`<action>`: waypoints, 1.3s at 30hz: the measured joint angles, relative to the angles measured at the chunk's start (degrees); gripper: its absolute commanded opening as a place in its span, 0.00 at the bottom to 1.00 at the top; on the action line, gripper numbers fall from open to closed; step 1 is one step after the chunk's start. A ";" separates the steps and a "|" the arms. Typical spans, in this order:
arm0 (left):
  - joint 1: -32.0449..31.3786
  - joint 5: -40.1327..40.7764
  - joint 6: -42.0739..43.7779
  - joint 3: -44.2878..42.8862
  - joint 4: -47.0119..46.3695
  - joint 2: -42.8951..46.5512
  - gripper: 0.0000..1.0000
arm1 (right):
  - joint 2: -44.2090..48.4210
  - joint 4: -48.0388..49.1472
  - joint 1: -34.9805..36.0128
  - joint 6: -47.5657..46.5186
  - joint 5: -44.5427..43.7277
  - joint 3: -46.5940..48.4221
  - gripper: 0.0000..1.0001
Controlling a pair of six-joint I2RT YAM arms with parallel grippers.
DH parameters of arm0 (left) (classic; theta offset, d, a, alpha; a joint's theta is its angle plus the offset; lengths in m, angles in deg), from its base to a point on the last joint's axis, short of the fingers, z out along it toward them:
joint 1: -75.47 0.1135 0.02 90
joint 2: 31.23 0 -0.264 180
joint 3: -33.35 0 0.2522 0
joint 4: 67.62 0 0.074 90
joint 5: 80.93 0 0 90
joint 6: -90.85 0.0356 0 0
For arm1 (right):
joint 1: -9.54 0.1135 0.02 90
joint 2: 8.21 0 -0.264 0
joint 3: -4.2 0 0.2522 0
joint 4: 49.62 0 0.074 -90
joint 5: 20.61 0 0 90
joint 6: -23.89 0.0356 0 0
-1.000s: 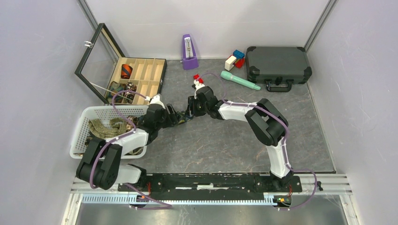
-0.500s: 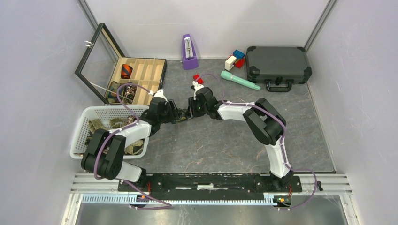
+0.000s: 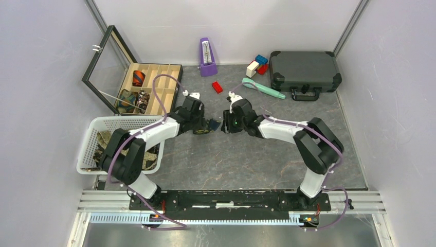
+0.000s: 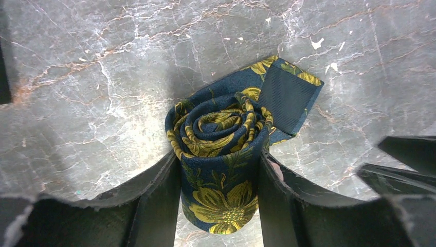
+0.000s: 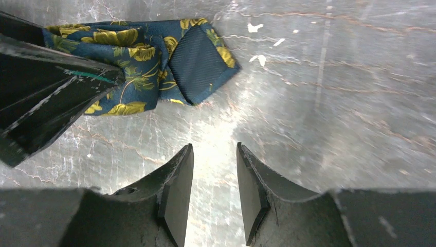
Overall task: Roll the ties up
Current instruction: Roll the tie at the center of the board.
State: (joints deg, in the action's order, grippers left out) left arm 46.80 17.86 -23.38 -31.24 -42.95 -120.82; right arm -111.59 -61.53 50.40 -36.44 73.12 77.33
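Left pincer (image 4: 218,172): clamped on coiled navy yellow-flowered fabric tie (image 4: 218,123), resting on grey marbled desk (image 4: 92,77) | Right pincer (image 5: 213,164): empty, jaws apart, beside its tail | Advice: squeeze evenly, tuck loose tip.

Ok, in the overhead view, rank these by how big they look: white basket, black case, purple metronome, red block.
White basket and black case: near alike, basket perhaps larger, but the left arm hides part of it.
Then purple metronome.
Then red block, smallest.
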 measured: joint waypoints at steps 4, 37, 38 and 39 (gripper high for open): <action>-2.23 3.15 1.95 -5.53 6.45 -3.06 0.51 | 5.03 -0.20 -1.40 -0.81 -1.03 -3.19 0.43; -7.08 -15.82 3.13 -4.26 13.49 -0.50 0.51 | 3.10 13.97 -2.75 -5.86 13.09 -14.91 0.36; -7.43 -16.06 3.13 -4.26 13.66 -0.48 0.51 | 4.20 14.21 -2.40 -5.35 12.87 -16.28 0.36; -7.69 -16.20 3.13 -4.26 13.79 -0.48 0.51 | 5.20 14.38 -2.12 -4.85 12.72 -17.44 0.36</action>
State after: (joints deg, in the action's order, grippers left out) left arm 39.11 1.67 -20.26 -35.50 -29.15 -121.30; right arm -106.38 -47.15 48.28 -41.29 85.84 59.89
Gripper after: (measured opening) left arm 0.532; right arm 0.358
